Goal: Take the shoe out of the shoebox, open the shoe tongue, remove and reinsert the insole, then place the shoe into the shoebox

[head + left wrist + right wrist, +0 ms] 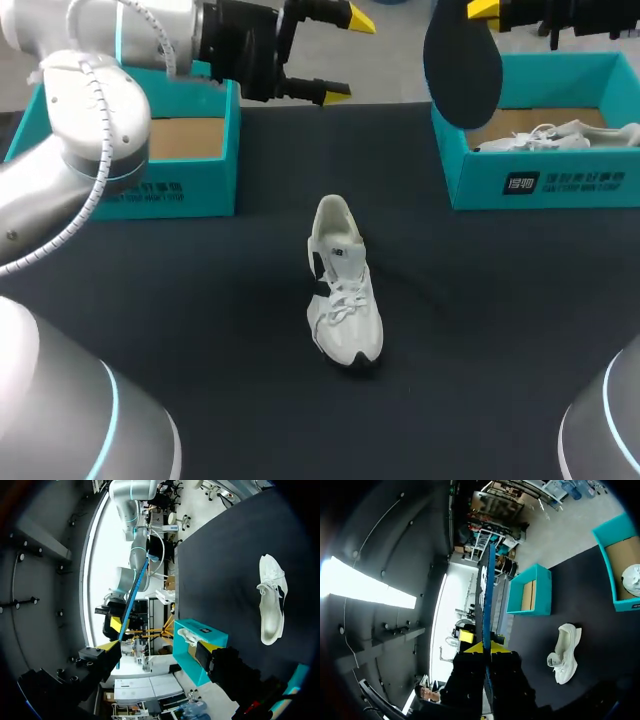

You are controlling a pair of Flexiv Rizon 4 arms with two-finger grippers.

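Dark table (200, 310) | shoe (343, 295) centre | left box (175, 188) | insole (462, 70) aloft by right box (560, 182)

The right shoebox (480, 190) has dark print on its blue-green front wall: a little black square sign, with two short lines of letters beside it. The left shoebox (205, 195) has two lines of dark letters on its front wall too (the arm covers part of them). The letters are too small and fuzzy to read. The shoe (345, 300) has a small dark mark on its side, and that cannot be read either.
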